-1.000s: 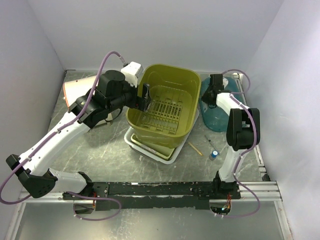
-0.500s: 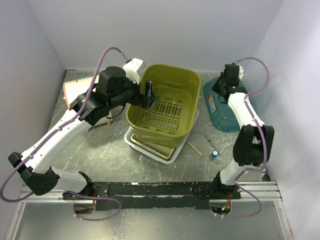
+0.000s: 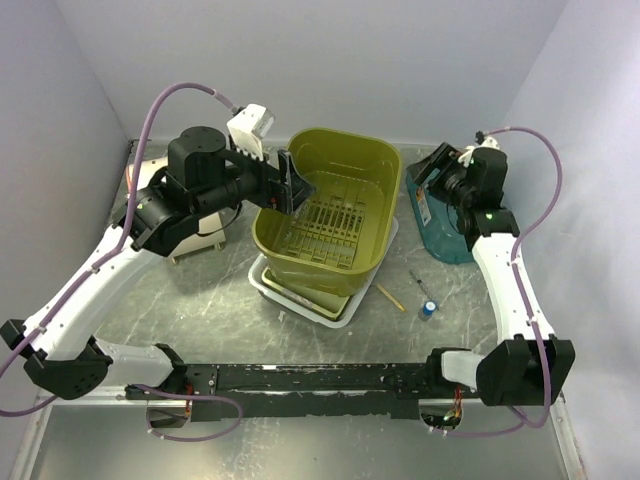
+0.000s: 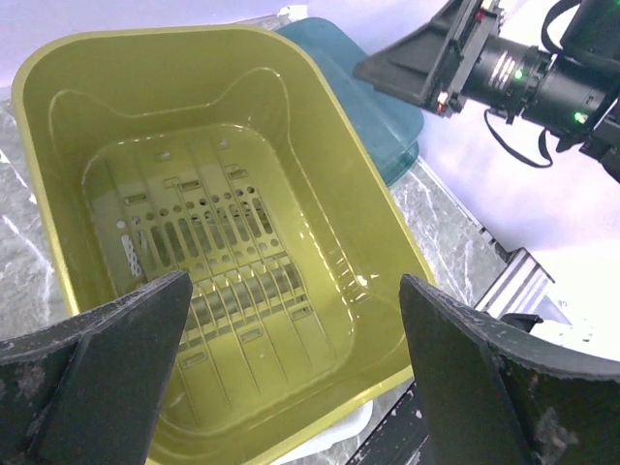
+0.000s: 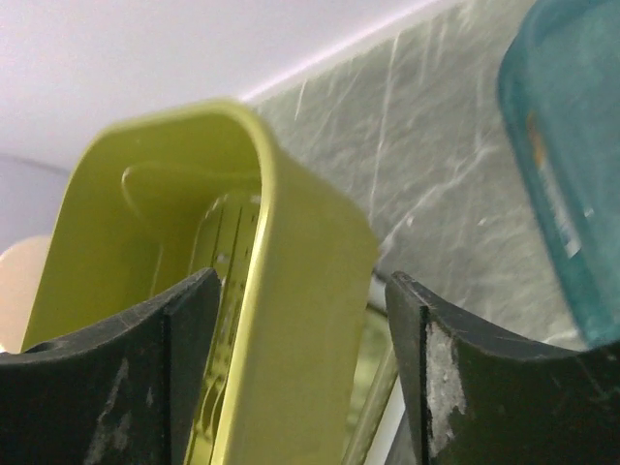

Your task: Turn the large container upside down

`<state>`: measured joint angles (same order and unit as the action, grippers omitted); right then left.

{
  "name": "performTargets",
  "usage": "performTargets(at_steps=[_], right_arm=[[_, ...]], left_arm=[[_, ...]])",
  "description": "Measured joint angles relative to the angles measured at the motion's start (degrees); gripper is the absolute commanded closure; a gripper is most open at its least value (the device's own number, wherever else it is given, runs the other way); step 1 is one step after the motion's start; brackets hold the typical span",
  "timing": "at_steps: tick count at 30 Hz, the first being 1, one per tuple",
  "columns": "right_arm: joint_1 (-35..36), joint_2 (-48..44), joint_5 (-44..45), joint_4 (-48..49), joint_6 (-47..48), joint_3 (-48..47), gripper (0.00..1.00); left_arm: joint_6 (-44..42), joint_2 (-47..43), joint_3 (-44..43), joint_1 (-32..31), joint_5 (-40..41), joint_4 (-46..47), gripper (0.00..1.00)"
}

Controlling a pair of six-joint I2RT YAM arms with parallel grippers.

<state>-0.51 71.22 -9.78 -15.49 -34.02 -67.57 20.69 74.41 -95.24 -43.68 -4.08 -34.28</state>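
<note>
The large container (image 3: 330,215) is a yellow-green slotted basket. It stands upright, mouth up, on a white tray (image 3: 300,300). My left gripper (image 3: 290,185) hovers open just over the basket's left rim and holds nothing. In the left wrist view the basket's inside (image 4: 213,242) shows between and beyond the spread jaws of that gripper (image 4: 294,291). My right gripper (image 3: 432,172) is open in the air to the right of the basket, above a teal container (image 3: 445,225). In the right wrist view the basket's near corner (image 5: 291,252) shows beyond the open right gripper (image 5: 300,286), apart from it.
The teal container (image 5: 562,184) lies against the right wall. A pale dish with an orange rim (image 3: 150,175) sits at the back left under the left arm. A stick (image 3: 390,297), a pen (image 3: 420,283) and a small blue-capped bottle (image 3: 427,309) lie right of the tray.
The right gripper has opened, and the right arm has swung up and outward from the teal container. The left arm has lifted slightly, its gripper still open by the basket's left rim.
</note>
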Motion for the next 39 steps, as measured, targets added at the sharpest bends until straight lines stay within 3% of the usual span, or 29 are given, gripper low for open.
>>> performTargets(at_steps=[4,7,13,25,39], right_arm=[[1.5,-3.1,-4.7,-0.5,-2.1,5.0,0.20],[2.4,-5.5,-6.5,-1.3,-2.6,8.1,0.08],[2.5,-9.7,-4.5,-3.8,-1.5,11.8,0.01],[2.9,-9.8,0.9,-7.2,-0.3,10.0,0.00],[2.8,-10.0,5.8,-8.1,1.1,8.9,0.00]], left_arm=[[0.3,-1.0,0.2,0.0,1.3,-1.8,0.00],[0.4,-1.5,1.8,0.0,2.5,-2.8,0.00],[1.5,-1.4,5.2,-1.6,4.9,-4.3,0.00],[2.5,6.5,2.1,-16.7,17.0,-7.2,0.00],[1.2,7.8,-0.3,-17.4,20.2,-8.9,0.00]])
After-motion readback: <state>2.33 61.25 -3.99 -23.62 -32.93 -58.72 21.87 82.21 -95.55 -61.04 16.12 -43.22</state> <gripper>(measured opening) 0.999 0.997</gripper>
